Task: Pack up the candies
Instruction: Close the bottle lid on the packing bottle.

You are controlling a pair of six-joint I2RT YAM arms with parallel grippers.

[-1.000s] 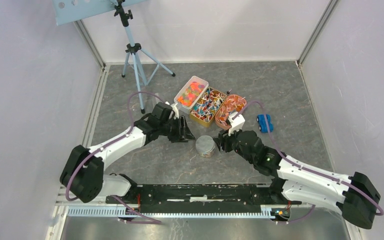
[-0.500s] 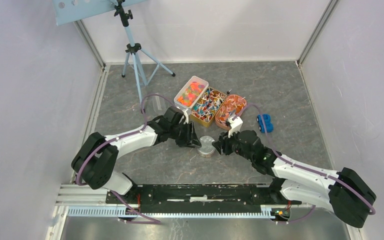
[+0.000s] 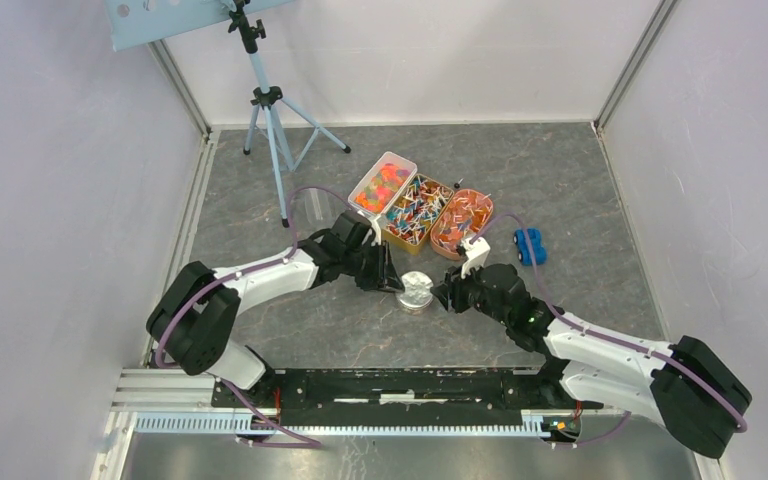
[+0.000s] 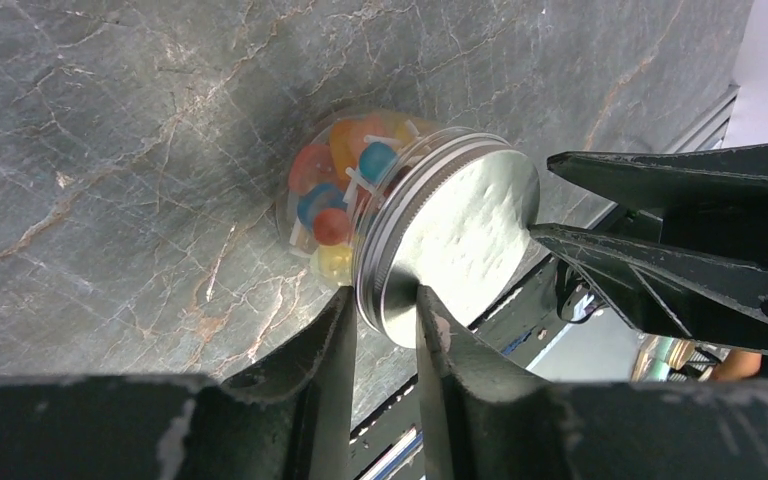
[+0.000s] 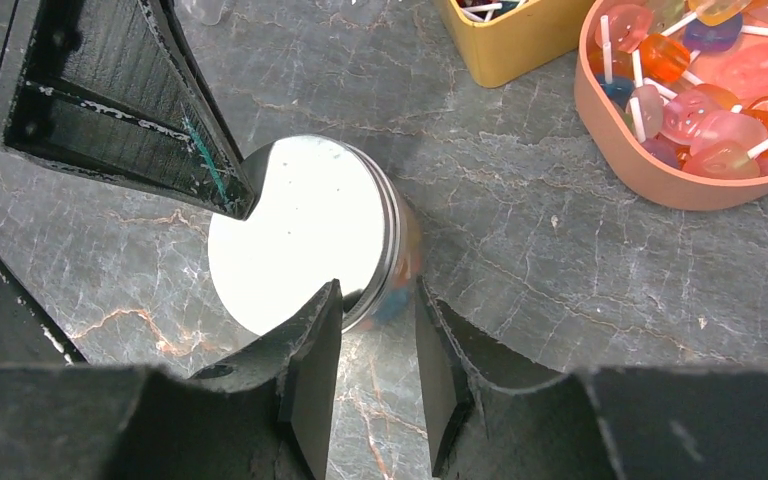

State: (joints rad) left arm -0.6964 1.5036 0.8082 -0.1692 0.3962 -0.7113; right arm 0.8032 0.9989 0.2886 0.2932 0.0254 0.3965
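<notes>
A small clear jar (image 3: 416, 292) with a silver screw lid stands between the two grippers, slightly tilted. Coloured candies (image 4: 335, 200) show through its wall. My left gripper (image 4: 385, 305) pinches the lid's rim (image 4: 450, 240), one finger against the threaded side and one on the flat top. My right gripper (image 5: 375, 300) has its jaws a little apart astride the jar's near edge (image 5: 390, 265), one finger over the lid (image 5: 300, 230) and one beside the wall. Loose orange, red and pink candies fill a white tray (image 3: 381, 187). Wrapped candies fill a yellow tray (image 3: 415, 210).
An orange tray (image 3: 460, 220) of lollipops sits right of the yellow tray and shows in the right wrist view (image 5: 660, 170). A blue toy car (image 3: 530, 245) lies to the right. A tripod (image 3: 270, 120) stands at the back left.
My left gripper has moved right from beside the trays onto the jar's lid. The jar has shifted slightly right and tilted. My right gripper has edged closer to the jar.
</notes>
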